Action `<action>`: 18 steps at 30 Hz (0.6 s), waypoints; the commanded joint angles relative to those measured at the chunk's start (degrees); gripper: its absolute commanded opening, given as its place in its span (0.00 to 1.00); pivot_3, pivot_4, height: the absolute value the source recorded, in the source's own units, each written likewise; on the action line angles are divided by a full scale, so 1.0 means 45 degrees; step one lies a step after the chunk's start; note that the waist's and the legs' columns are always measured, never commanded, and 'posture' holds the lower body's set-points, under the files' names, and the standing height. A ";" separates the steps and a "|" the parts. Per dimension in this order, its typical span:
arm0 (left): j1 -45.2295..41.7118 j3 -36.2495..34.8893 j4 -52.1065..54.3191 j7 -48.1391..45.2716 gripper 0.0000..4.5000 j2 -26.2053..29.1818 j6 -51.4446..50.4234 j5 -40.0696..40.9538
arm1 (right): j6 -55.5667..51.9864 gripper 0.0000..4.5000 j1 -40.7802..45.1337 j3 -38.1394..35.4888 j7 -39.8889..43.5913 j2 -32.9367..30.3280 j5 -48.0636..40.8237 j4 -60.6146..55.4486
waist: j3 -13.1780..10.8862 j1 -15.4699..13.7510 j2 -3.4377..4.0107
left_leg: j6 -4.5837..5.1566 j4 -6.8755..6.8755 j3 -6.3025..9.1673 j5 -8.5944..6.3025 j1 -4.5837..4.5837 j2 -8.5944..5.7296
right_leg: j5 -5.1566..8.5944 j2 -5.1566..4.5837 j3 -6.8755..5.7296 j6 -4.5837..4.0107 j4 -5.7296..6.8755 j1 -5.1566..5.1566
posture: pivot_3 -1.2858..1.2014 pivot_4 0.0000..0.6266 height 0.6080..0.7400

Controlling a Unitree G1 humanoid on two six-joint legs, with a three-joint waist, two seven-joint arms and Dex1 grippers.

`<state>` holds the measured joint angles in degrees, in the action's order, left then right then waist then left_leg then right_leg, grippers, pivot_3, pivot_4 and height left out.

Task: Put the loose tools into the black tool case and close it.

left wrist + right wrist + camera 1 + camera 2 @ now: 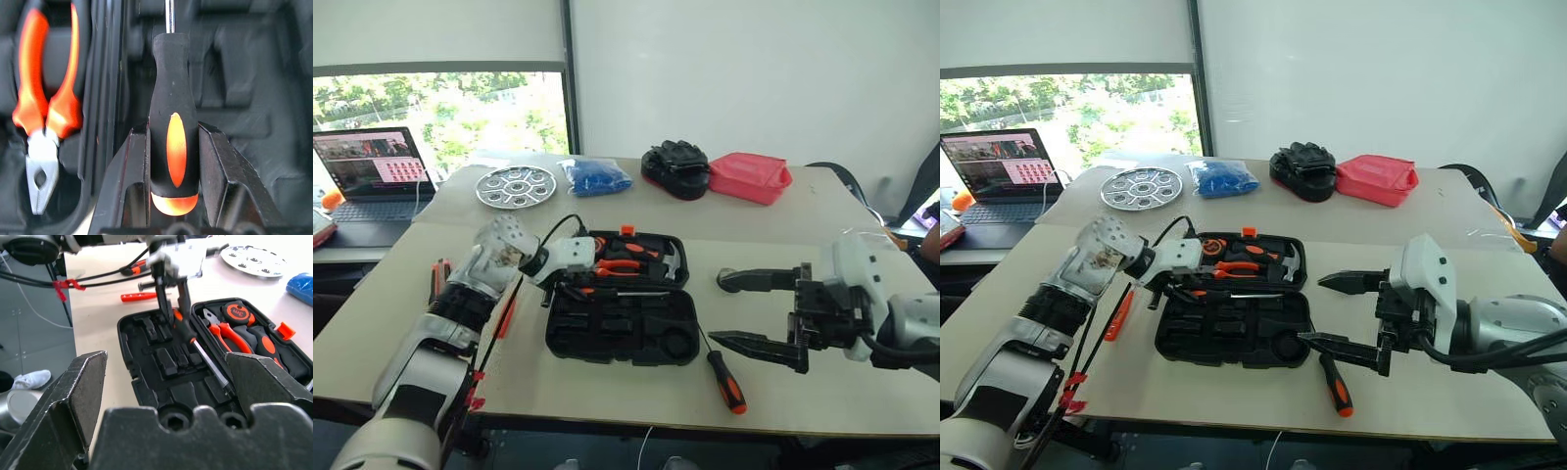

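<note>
Pinching a screwdriver [173,122] by its handle over the open black tool case [622,313] mid-table, the left claw [171,303] must next lower it into a slot, while the right claw [759,313], spread wide, hovers by another screwdriver [725,379] lying at the case's near right.

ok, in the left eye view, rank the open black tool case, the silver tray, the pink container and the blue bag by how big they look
1. black tool case, clearly largest, though it also lies nearest the camera.
2. pink container and silver tray: they look about alike, so I won't rank them.
3. blue bag, smallest.
</note>
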<state>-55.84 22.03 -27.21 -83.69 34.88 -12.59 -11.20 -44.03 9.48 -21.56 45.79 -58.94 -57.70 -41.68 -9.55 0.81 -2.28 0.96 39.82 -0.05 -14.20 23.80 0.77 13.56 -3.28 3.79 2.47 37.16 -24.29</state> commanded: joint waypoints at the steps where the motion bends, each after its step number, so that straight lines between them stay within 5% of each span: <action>1: -0.0154 0.0088 0.0189 0.0541 0.19 -0.0063 -0.0042 -0.0226 | 0.0048 1.00 -0.0055 -0.0273 -0.0280 0.0062 -0.0308 -0.0383 | 0.0000 -0.0013 0.0000 | 0.0000 0.0000 0.0000 0.0000 -0.0001 -0.0002 | 0.0000 -0.0002 0.0000 0.0001 -0.0001 0.0002 | 0.52 0.24 1.00; 11: -0.0155 0.0296 0.0392 0.0376 0.19 -0.0206 0.0164 -0.0055 | 0.0136 1.00 -0.0082 -0.0247 -0.0582 0.0063 -0.0344 -0.0348 | 0.0000 -0.0013 0.0000 | 0.0000 0.0000 0.0001 0.0000 0.0000 -0.0001 | 0.0000 -0.0003 -0.0001 0.0001 -0.0003 0.0002 | 0.52 0.24 1.00; 18: -0.0338 0.0287 0.0018 0.0598 0.80 -0.0195 0.0265 -0.0163 | 0.0181 1.00 -0.0062 -0.0210 -0.0660 0.0081 -0.0377 -0.0328 | 0.0000 -0.0020 0.0001 | 0.0000 0.0000 0.0000 0.0000 0.0000 -0.0002 | 0.0000 -0.0003 -0.0001 0.0002 -0.0004 0.0002 | 0.52 0.24 1.00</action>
<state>-55.71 23.72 -27.00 -82.07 33.86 -12.40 -11.65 -44.03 8.64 -21.53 43.19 -58.79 -58.73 -42.28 -9.54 0.72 -2.27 0.96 39.82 -0.05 -14.20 23.81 0.76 13.56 -3.30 3.78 2.47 37.15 -24.28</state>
